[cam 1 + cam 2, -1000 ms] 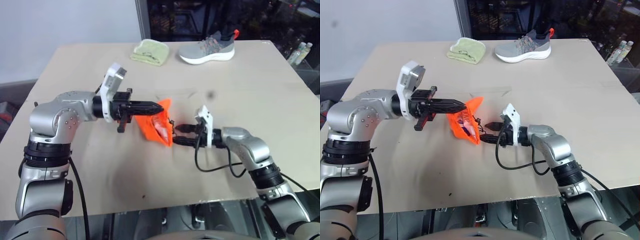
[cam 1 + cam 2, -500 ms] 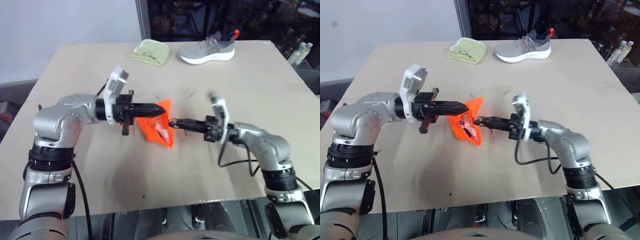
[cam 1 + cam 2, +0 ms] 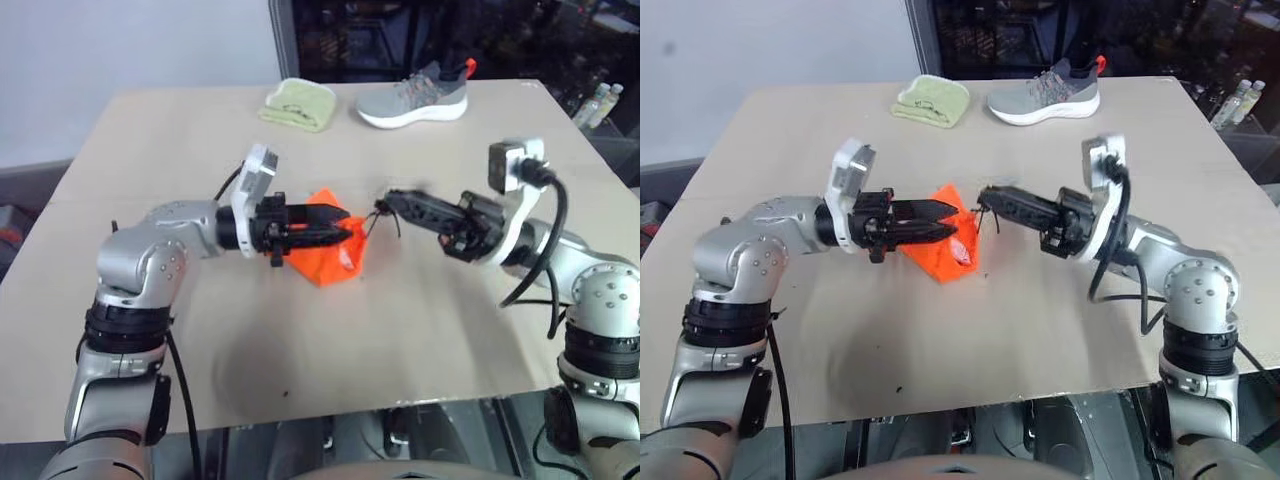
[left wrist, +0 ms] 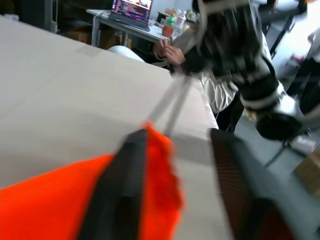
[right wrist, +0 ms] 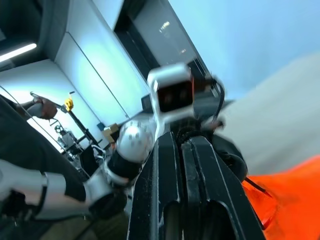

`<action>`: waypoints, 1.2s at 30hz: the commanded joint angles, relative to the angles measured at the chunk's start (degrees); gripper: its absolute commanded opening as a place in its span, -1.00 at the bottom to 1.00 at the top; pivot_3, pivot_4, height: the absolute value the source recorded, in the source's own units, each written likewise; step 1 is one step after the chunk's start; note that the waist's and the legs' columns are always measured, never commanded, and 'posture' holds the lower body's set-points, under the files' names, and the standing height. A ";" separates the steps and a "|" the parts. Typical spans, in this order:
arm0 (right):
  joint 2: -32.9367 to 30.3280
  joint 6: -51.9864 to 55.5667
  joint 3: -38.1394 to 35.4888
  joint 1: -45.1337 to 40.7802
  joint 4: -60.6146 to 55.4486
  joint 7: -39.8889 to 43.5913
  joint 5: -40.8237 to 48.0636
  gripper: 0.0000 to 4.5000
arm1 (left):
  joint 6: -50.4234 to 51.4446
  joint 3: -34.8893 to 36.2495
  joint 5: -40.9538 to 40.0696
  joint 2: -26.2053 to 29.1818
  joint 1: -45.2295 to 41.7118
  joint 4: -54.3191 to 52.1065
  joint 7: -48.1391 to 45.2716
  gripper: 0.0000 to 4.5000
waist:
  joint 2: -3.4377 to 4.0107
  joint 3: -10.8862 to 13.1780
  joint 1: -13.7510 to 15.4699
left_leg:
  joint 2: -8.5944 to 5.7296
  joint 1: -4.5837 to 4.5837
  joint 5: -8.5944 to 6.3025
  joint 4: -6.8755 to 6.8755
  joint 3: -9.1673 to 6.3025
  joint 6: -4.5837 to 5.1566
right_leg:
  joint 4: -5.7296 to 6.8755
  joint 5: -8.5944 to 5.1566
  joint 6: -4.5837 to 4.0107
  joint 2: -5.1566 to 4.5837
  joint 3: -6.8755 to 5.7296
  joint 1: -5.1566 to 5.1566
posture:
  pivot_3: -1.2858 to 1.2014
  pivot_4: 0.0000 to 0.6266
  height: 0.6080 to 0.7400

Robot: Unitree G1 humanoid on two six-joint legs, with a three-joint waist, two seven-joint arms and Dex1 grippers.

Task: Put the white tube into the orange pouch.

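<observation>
Your right tool (image 3: 985, 192) has lifted off the surface (image 3: 1140, 150), clenched on the drawstring (image 3: 983, 215). Your left tool (image 3: 945, 232), jaws parted, has one finger inside the orange pouch (image 3: 952, 255).

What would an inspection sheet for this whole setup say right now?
Surface: tan table, bare in front.
Job's things: orange pouch on the table between the arms; pale bit in its mouth, probably the white tube.
Clutter: green cloth and grey sneaker at the far edge.
Grippers: left gripper open against the pouch; right gripper shut on the drawstring cord.
Cables: black cable looping off the right wrist.
Surroundings: bottles beyond the table; a seated person.
</observation>
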 commanded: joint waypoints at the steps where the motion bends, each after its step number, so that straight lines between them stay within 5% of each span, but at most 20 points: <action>1: -5.54 2.51 -1.54 -4.71 -0.39 -0.47 5.11 -1.00 | -5.94 -1.32 2.91 0.00 -1.24 -4.97 -0.25 0.12 | 0.04 0.02 0.27 | -0.03 0.00 0.00 0.00 0.00 0.01 | 0.01 0.00 0.00 -0.04 0.00 0.00 | 0.03 -0.52 1.00; 11: -13.39 6.14 0.73 -8.49 2.04 1.62 8.19 -1.00 | -17.37 -7.55 12.44 -6.14 -5.78 -2.09 3.07 0.12 | 0.03 0.02 1.31 | -0.07 -0.02 -0.14 0.05 0.04 0.25 | -0.03 0.01 0.00 -0.06 -0.01 0.04 | 0.03 -0.52 1.00; 26: -14.47 5.65 1.37 -8.47 1.83 1.07 8.53 -1.00 | -17.13 -7.10 11.22 -8.81 -11.20 -1.66 3.28 0.12 | 0.02 0.02 1.31 | -0.06 -0.03 -0.16 0.06 0.03 0.28 | -0.04 -0.01 0.04 -0.06 -0.01 0.04 | 0.03 -0.52 1.00; 29: -14.31 5.37 1.23 -8.85 2.04 0.70 8.69 -1.00 | -16.53 -7.38 10.62 -9.04 -11.50 -1.46 2.64 -0.24 | 0.02 0.02 1.32 | -0.05 -0.03 -0.16 0.06 0.03 0.27 | -0.04 -0.01 0.04 -0.06 -0.02 0.04 | 0.03 -0.52 1.00; 32: -13.99 5.03 0.95 -9.54 2.50 0.10 9.41 -1.00 | -16.22 -7.48 10.48 -9.30 -11.53 -1.07 2.51 -0.83 | 0.02 0.02 1.31 | -0.06 -0.03 -0.13 0.06 0.04 0.24 | -0.04 -0.01 0.05 -0.06 -0.01 0.04 | 0.03 -0.52 1.00; 36: -11.56 2.39 -0.01 -13.84 5.35 -2.47 10.08 -1.00 | -17.01 -6.23 11.03 -10.58 -13.71 2.34 3.89 -0.90 | 0.02 0.03 1.31 | -0.06 -0.03 -0.12 0.07 0.03 0.22 | -0.03 -0.01 0.05 -0.06 -0.02 0.04 | 0.03 -0.52 1.00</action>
